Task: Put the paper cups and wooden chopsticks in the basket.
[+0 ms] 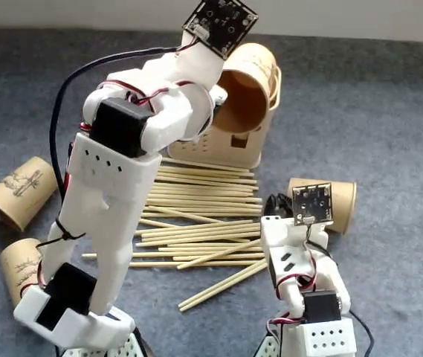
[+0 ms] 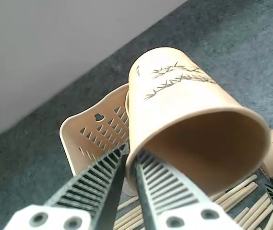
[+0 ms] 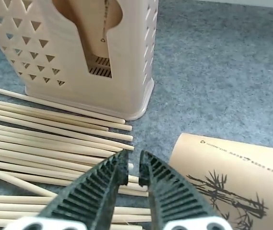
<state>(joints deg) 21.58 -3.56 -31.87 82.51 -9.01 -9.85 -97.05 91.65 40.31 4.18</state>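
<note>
My left gripper (image 2: 131, 160) is shut on the rim of a paper cup (image 2: 189, 120), pinching its wall. In the high view that cup (image 1: 244, 93) hangs tilted, mouth toward the arm, over the beige basket (image 1: 230, 149). My right gripper (image 3: 133, 167) is shut with nothing in it, low over the wooden chopsticks (image 3: 40, 143). Beside it lies another paper cup (image 3: 227, 177), on its side. The chopsticks (image 1: 196, 216) are spread in a loose pile in front of the basket. Two more cups (image 1: 19, 190) (image 1: 21, 268) lie at the left.
Grey carpet covers the table. Through the basket's handle cutout (image 3: 95, 28) something tan shows inside. The raised left arm (image 1: 122, 186) blocks part of the pile in the high view. A pale wall runs behind the basket.
</note>
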